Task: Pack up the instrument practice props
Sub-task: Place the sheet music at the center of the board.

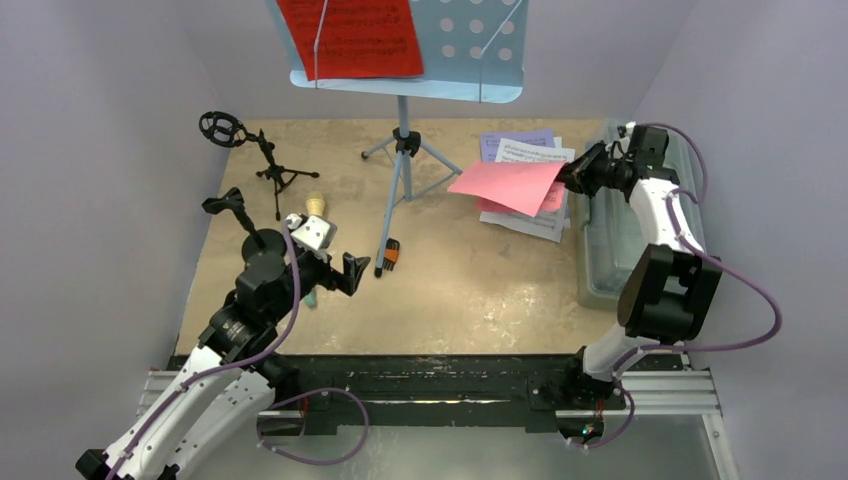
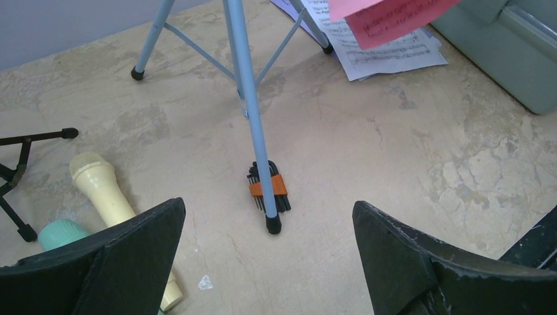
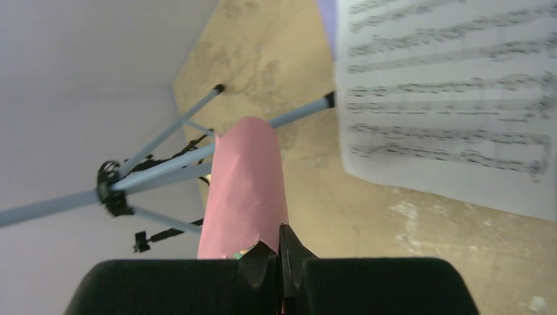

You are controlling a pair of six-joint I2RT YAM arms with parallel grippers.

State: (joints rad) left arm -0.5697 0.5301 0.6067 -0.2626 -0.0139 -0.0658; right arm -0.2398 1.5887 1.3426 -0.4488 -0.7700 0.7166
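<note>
Pale walls close in a mottled beige tabletop. At the back stands the light-blue music-stand tripod, a red sheet-music page on its perforated tray. The right gripper is clamped on a pink page, lifted over white and purple pages beside the grey tub. Only printed staves show; no words are legible. The left gripper hangs with fingers wide apart, holding nothing, above an orange-banded hex-key set at a tripod foot. The yellow microphone and mint-green microphone lie touching, near a black microphone tripod and a black round-based microphone stand.
</note>
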